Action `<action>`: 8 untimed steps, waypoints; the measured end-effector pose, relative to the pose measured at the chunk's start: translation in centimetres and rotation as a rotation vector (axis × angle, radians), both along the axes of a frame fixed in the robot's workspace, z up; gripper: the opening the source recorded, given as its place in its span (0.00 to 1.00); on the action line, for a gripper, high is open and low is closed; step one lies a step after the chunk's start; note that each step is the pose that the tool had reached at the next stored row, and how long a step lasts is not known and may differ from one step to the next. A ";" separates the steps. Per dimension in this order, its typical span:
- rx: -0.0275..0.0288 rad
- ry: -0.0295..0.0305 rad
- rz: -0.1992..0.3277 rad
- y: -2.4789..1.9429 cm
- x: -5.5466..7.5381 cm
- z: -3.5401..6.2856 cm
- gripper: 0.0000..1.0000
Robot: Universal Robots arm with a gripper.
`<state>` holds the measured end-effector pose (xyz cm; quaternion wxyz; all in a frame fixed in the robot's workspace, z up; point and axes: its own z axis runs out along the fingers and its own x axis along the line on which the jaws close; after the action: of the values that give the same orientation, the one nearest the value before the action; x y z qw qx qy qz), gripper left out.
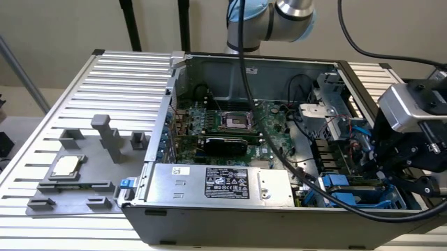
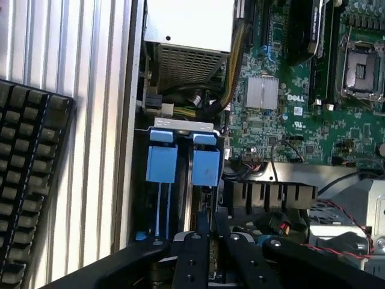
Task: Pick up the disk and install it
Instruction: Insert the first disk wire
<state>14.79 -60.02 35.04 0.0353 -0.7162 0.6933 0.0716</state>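
a: ext view first. where's the gripper?
b: gripper [image 1: 382, 175] is down in the drive bay, at the corner of the case [image 1: 209, 222] on the exterior view's right. arm [image 1: 279, 21] stands behind the case, black cable [image 1: 279, 151] draped across the inside.
a: and the disk?
b: disk [image 1: 335, 182] stands on edge in that bay w/ blue rails showing, just beside a 2nd blue carrier [image 1: 348, 198]. the fingers sit right at it.
a: rest of the scene?
b: case lies open on a slatted table [image 1: 42, 130]. psu [image 1: 223, 184] w/ black label runs along the near wall, board [image 1: 269, 138] is behind it, socket [image 1: 234, 121] mid-board. cpu chip [image 1: 66, 166] lies on a grey fixture [image 1: 70, 187] on the exterior view's left, well apart from the case.
a: ok, wrist view?
b: gripper [image 2: 210, 232] is narrow. fingers [image 2: 201, 229] are nearly together, pinching the disk [image 2: 206, 167] by its edge. its blue tab sits next to the 2nd blue carrier [image 2: 162, 162], which is the one nearer the case wall.
a: anything else there?
b: board w/ a silver heatsink [image 2: 263, 93] on the disk's other side. a keyboard [image 2: 30, 180] lies on the table outside the case.
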 end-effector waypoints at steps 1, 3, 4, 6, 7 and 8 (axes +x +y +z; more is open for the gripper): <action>-0.0010 0.0003 -0.013 0.00 0.0 -0.03 0.16; -0.0044 0.0011 -0.036 0.00 0.0 -0.10 0.16; -0.0067 0.0016 -0.047 0.00 0.0 -0.12 0.16; -0.0117 0.0030 -0.068 0.00 0.0 -0.21 0.16; -0.0137 0.0042 -0.077 0.00 0.0 -0.26 0.16; -0.0157 0.0056 -0.086 0.00 0.0 -0.31 0.16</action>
<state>14.78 -60.02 34.73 0.0307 -0.6860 0.7239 0.0666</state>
